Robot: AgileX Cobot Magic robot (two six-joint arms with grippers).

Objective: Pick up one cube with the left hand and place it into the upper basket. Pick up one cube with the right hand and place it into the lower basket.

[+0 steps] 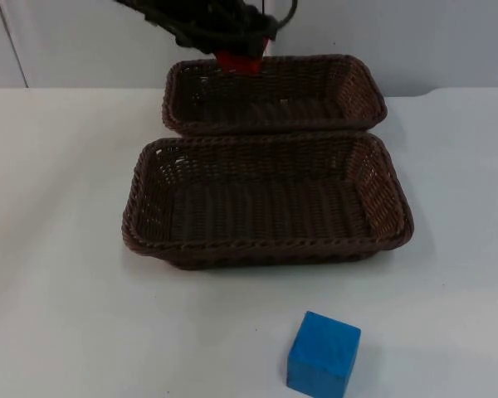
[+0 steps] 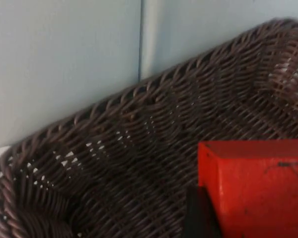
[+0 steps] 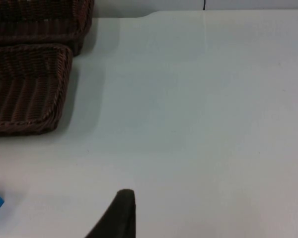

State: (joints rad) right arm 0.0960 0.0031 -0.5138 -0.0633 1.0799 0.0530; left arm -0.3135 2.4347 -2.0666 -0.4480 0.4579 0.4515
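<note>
The left end effector (image 1: 236, 56) pinched the red cube (image 1: 239, 60) over the upper basket's (image 1: 349, 99) rear rim, ready for release; the right end effector was empty, though whether it was open or closed could not be told.

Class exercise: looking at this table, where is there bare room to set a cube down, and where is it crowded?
Both baskets hold nothing: the upper basket floor beneath the left gripper holding the red cube, and the whole lower basket. Bare table lies left and right of the baskets and around the blue cube. It is crowded where the baskets touch.
</note>
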